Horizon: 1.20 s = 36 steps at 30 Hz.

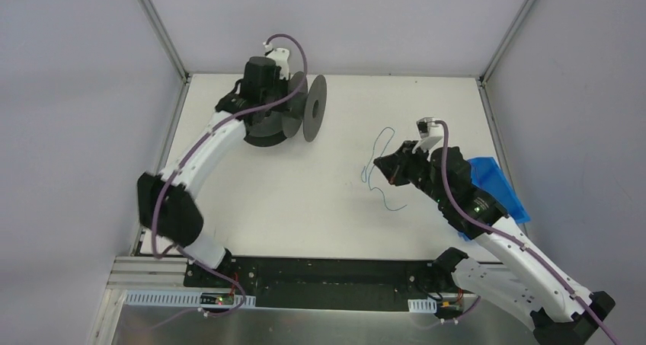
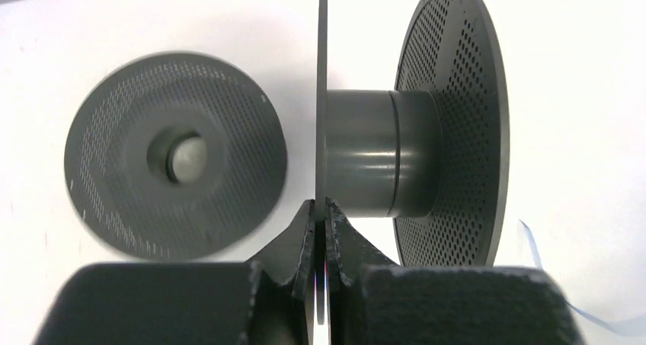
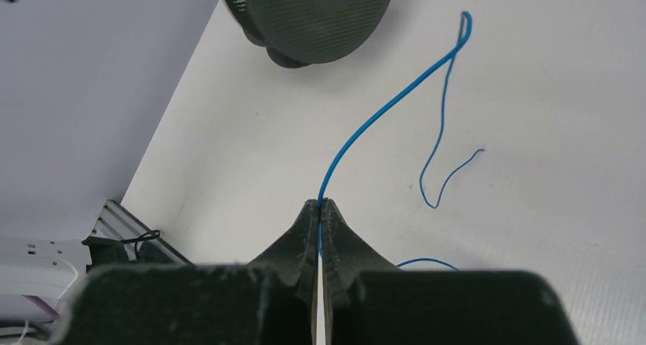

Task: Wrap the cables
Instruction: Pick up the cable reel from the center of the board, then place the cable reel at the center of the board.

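We clamp our left pincer [image 2: 321,208] on the flange [image 2: 321,71] of the upright spool [image 2: 377,154], likely to move it. Our right pincer [image 3: 321,206] grips the blue cable [image 3: 385,105], its slack trailing ahead.

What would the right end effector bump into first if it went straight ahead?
Probably the dark grey spool ahead, past the blue cable it holds; depth is unclear, so it might touch the table first.

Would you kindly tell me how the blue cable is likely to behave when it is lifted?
Probably floppy: the cable lies in loose curves and a loop on the table. Likely very light, being thread-thin, so its free end should trail and swing. It might slip, since the right gripper pinches only a short stretch.
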Available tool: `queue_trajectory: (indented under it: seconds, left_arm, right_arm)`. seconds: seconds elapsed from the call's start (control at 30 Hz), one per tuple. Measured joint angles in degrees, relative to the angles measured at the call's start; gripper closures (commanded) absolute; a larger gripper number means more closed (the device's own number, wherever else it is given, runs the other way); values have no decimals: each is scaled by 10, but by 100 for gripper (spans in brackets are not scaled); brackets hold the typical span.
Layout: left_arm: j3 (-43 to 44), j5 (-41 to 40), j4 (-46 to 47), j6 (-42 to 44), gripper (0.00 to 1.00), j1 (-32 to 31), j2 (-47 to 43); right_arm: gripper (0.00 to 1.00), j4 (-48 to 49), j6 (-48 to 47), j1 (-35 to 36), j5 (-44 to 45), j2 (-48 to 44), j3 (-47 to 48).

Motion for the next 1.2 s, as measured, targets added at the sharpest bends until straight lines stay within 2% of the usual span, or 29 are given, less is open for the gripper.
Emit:
queue_trajectory:
  seconds: [0.1,0.23,0.37,0.5,0.63,0.67,0.73,0.8,0.93,1.07,1.2]
  left_arm:
    - [-76,7,-23,-24,100,-12,-141]
    - [-176,17,-44,-39,100,-22,-320]
    - [-224,15,-92,-40,100,-21,-399]
    - [-264,14,-125,-38,100,-21,-404]
    - [-293,9,-154,-36,100,-21,-402]
    - [-298,5,-157,-36,100,-21,-402]
    - [-304,1,-157,-36,100,-21,-402]
    - [-309,0,-155,-37,100,-21,-402]
    - [-323,0,-151,-37,100,-21,-402]
    - [-332,0,-151,-38,100,-21,-402]
    - [-335,-19,-151,-39,100,-21,-402]
  right_arm:
    - [100,-12,32,0,-38,7,0]
    - [100,21,85,0,-125,62,2]
    - [100,15,115,0,-160,144,18]
    - [100,-91,115,-7,-74,177,53]
    - [100,-179,124,-32,0,159,46]
    - [96,-202,130,-40,18,151,40]
    - [79,-253,144,-53,57,139,31]
    - [68,-296,159,-65,92,134,29]
    - [64,-354,166,-77,147,127,36]
    - [63,-393,133,-78,151,127,82]
    - [62,-356,57,-70,92,127,107]
